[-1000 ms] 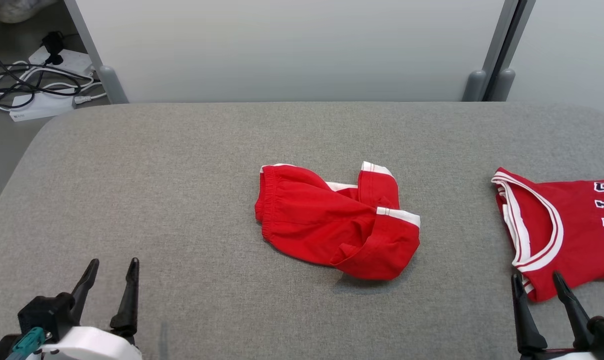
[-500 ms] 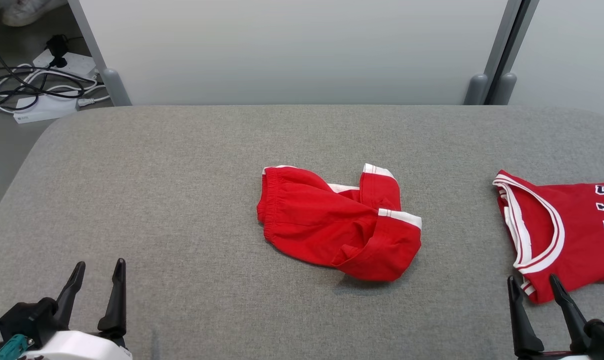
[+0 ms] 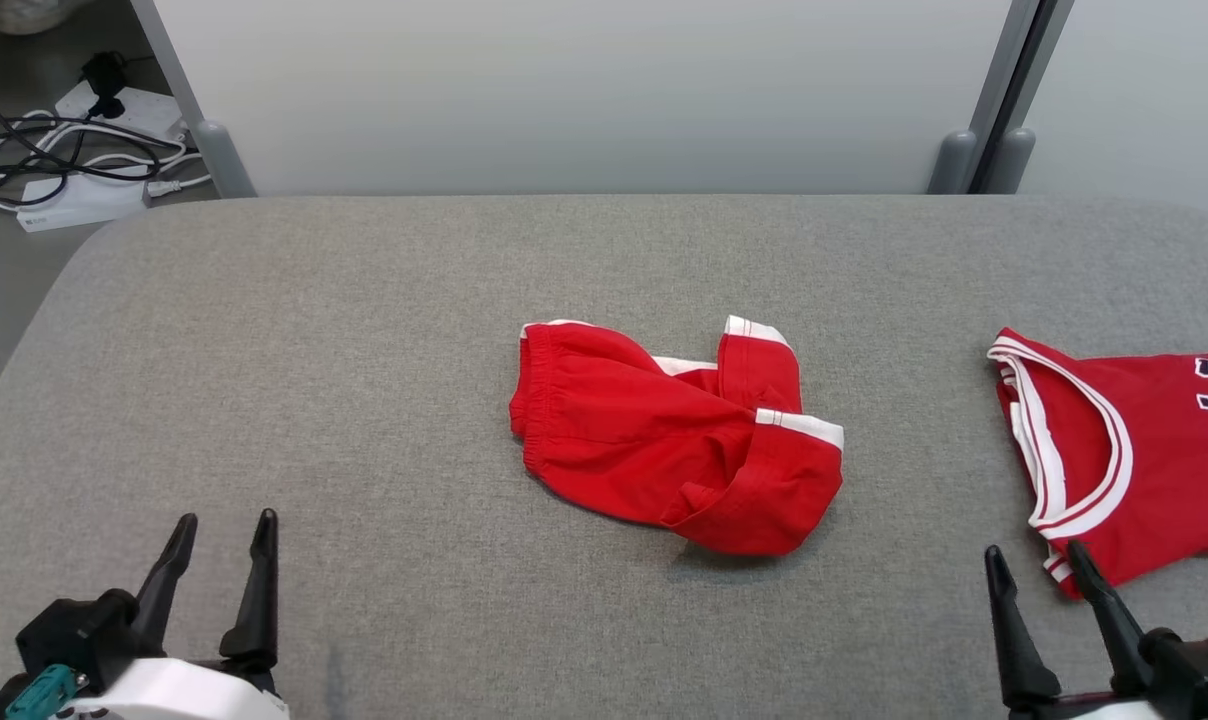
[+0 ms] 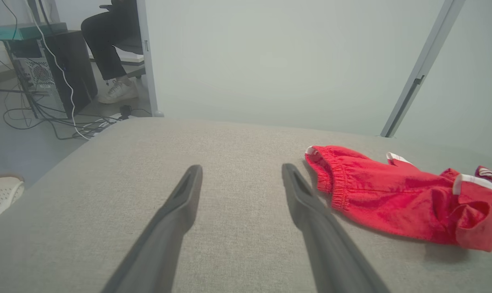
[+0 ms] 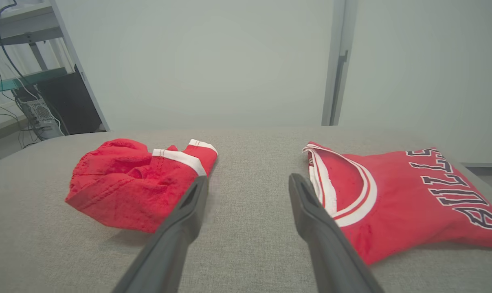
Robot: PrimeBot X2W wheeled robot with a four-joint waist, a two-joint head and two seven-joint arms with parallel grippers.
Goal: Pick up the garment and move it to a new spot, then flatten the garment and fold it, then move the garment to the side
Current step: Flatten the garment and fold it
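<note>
The garment, a pair of red shorts [image 3: 644, 440] with white hems, lies crumpled in the middle of the grey padded table [image 3: 314, 350]. In the left wrist view the shorts [image 4: 392, 199] lie ahead and to the right, apart from the fingers. In the right wrist view the shorts [image 5: 128, 187] lie just left of the left finger. My left gripper [image 3: 226, 520] stands open near the front left edge, with nothing between its fingers [image 4: 242, 169]. My right gripper [image 3: 1032, 552] stands open at the front right, with bare table between its fingers [image 5: 249, 179].
A red jersey [image 3: 1164, 460] with white trim and dark lettering lies flat at the table's right side, its lower corner beside my right gripper; the jersey [image 5: 400, 195] lies clear of the right finger. Cables and power strips [image 3: 74, 170] lie on the floor at far left. Someone's legs [image 4: 107, 53] show by a desk.
The head picture has shifted slightly. My right gripper has drifted a little to the left. Both garments lie as before and both grippers stay open.
</note>
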